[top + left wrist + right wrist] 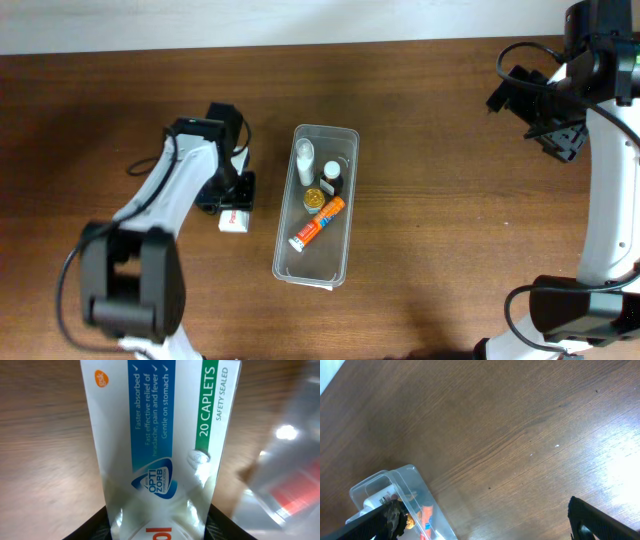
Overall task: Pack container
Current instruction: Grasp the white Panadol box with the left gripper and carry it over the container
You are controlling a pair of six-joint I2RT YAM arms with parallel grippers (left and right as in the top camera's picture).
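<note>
Container [342, 262] already holds bottles [304, 162], tube [318, 224]; box [233, 221] outside, left gripper [232, 203] clamped on it; right gripper [562, 138] spread wide, empty.

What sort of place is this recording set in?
Probably a robot lab or test bench rather than a home: a wooden table, two robot arms working at it, and a clear container of small bottles and tubes beside a caplet box.
</note>
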